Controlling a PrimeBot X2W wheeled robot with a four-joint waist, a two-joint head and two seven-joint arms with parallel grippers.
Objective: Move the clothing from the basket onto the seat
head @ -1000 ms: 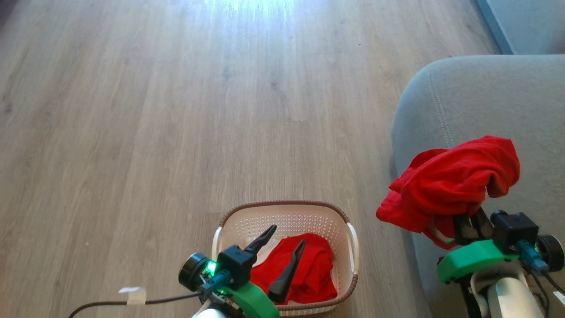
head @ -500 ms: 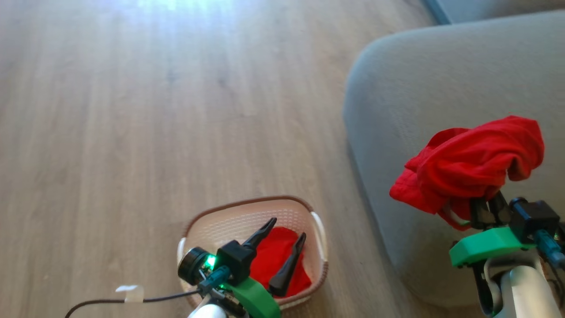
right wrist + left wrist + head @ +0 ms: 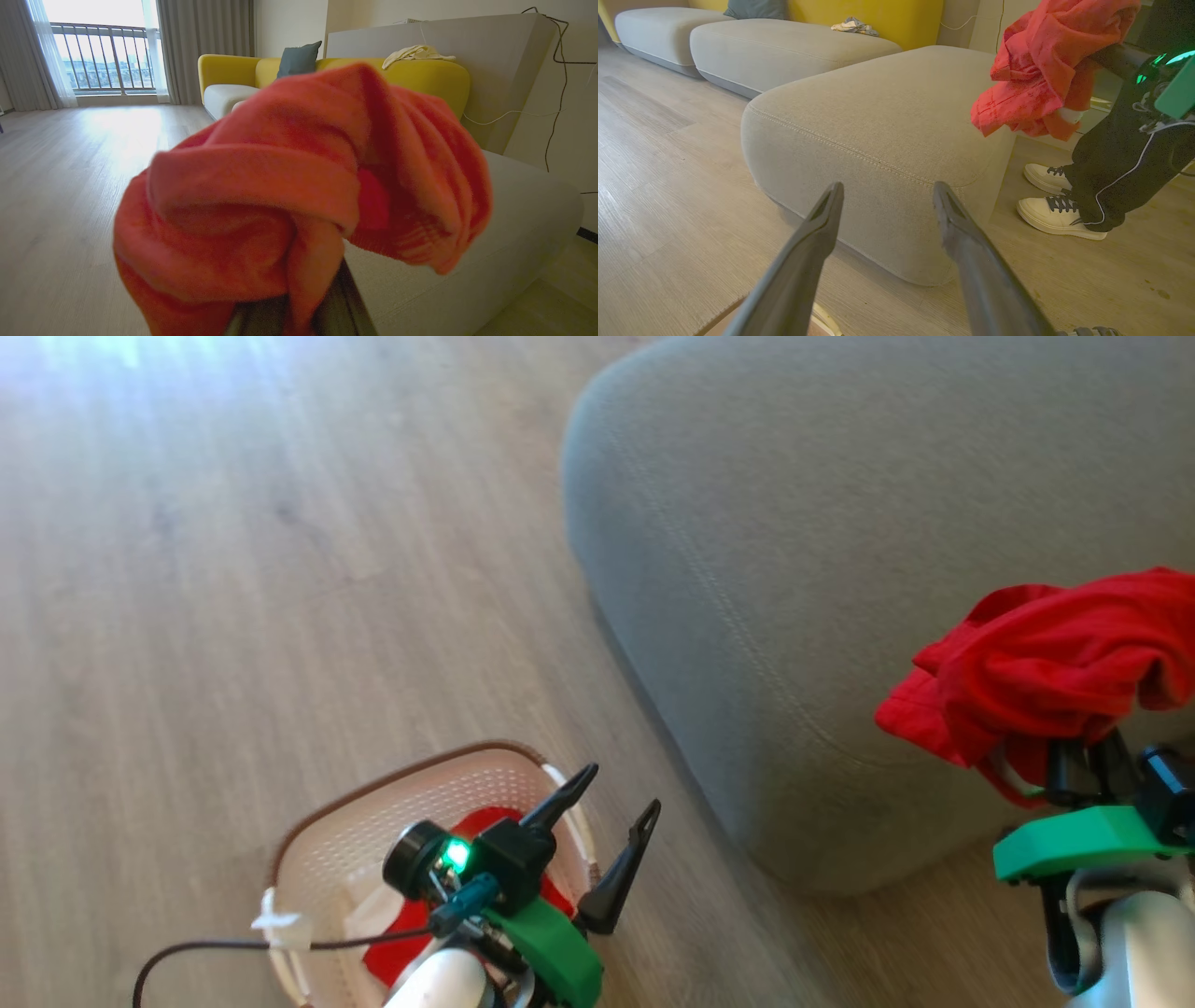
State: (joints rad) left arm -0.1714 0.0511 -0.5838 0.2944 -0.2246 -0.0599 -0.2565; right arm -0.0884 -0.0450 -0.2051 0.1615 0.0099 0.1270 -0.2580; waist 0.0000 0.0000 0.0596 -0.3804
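- The right gripper (image 3: 1083,767) has its dark fingers pinched shut on a bunched red garment (image 3: 1055,663), which drapes over the fingertips and hides them.
- That held garment is raised in the air and is wider than it is tall. In the head view its long axis runs left to right, with a loose edge drooping at the left.
- It hangs at the near edge of the grey seat (image 3: 840,569). Whether it is above the cushion or just short of it is hard to judge.
- The left gripper (image 3: 621,789) has its fingers spread wide and holds nothing. They point up and to the right, past the basket's right edge.
- The cream basket (image 3: 364,845) stands on the floor at the lower left, its long axis slanting towards the upper right. The second red garment (image 3: 385,947) lies inside it, partly hidden by the left arm.
- The pale wood floor (image 3: 233,569) carries a bright glare at the top left.
- The room has a yellow sofa (image 3: 224,70) and a balcony window (image 3: 103,56). A person's white shoes (image 3: 1057,212) are beside the seat.
- Compared with a second ago, the head camera has swung right. The seat's rounded corner now sits near the middle, the basket has slid to the lower left, and the grip is unchanged.
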